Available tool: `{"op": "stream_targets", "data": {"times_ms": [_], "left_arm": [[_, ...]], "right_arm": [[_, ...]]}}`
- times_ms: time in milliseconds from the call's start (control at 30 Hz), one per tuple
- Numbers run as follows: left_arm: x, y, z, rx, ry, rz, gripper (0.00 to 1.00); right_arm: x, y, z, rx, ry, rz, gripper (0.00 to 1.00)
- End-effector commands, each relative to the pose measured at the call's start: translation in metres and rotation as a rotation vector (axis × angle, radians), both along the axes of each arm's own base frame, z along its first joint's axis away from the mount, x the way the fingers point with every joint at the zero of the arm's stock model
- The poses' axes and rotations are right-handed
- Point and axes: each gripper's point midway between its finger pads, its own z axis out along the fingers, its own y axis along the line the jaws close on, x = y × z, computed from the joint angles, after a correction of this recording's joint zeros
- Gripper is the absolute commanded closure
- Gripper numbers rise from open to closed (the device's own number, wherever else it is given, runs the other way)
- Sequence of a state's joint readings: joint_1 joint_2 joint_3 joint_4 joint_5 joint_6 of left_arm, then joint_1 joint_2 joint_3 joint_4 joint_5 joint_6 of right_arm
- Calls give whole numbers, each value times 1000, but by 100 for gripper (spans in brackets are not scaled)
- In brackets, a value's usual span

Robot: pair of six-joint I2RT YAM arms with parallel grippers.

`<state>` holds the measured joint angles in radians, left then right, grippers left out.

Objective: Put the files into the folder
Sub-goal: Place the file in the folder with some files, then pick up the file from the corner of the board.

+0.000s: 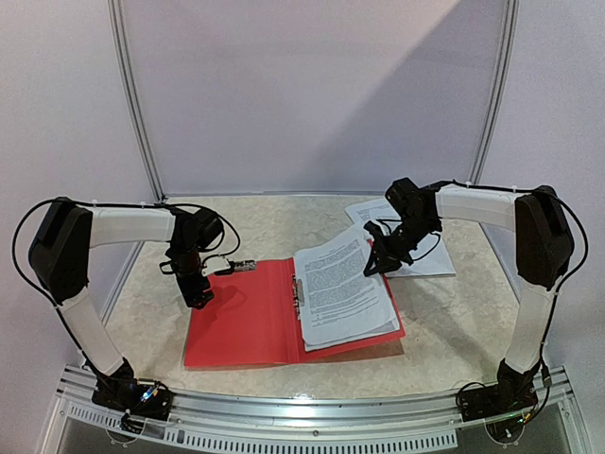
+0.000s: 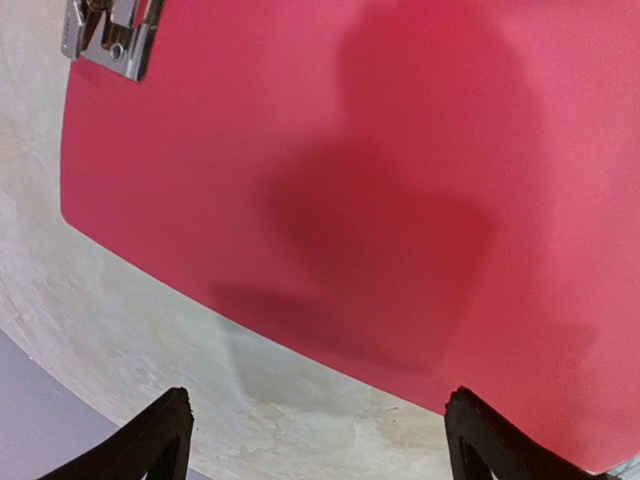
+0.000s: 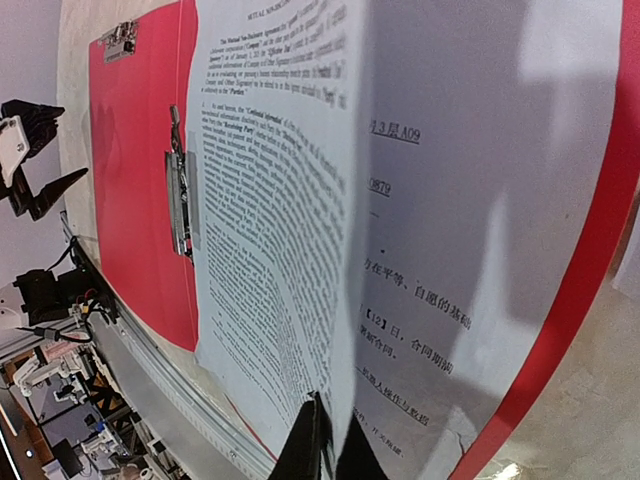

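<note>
Pinching the papers at one edge, the right claw is seemingly settling them onto the folder beneath; the left claw is hovering wide, the folder's bare edge just below, ready to steady it.

folder: you have the red folder lying open on the desk, its right half tilted up, its left half showing plain red.
clip: a silver clip runs along the spine.
files: your stack of white printed files rests on the right half, the top sheet's far edge raised.
loose sheets: more printed sheets lie on the desk beyond the folder.
</note>
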<state>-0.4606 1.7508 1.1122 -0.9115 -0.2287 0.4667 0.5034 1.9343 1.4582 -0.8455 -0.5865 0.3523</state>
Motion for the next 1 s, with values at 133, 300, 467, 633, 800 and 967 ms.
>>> {"op": "stream_targets", "data": {"times_ms": [133, 300, 467, 633, 800, 967], "left_arm": [[7, -2, 6, -16, -16, 6, 11], [7, -2, 7, -17, -18, 6, 11], [8, -1, 11, -12, -23, -2, 11], [12, -1, 21, -8, -45, -25, 11], [18, -2, 34, -7, -69, -47, 11], [29, -8, 49, -20, -95, -62, 11]], "right_arm": [[-8, -1, 9, 14, -11, 21, 93], [-4, -4, 12, -13, -30, 17, 68], [10, -14, 29, -96, -102, 12, 51], [39, -41, 61, -236, -236, -12, 31], [76, -90, 86, -267, -326, -131, 21], [103, -159, 65, -283, -303, -278, 17]]}}
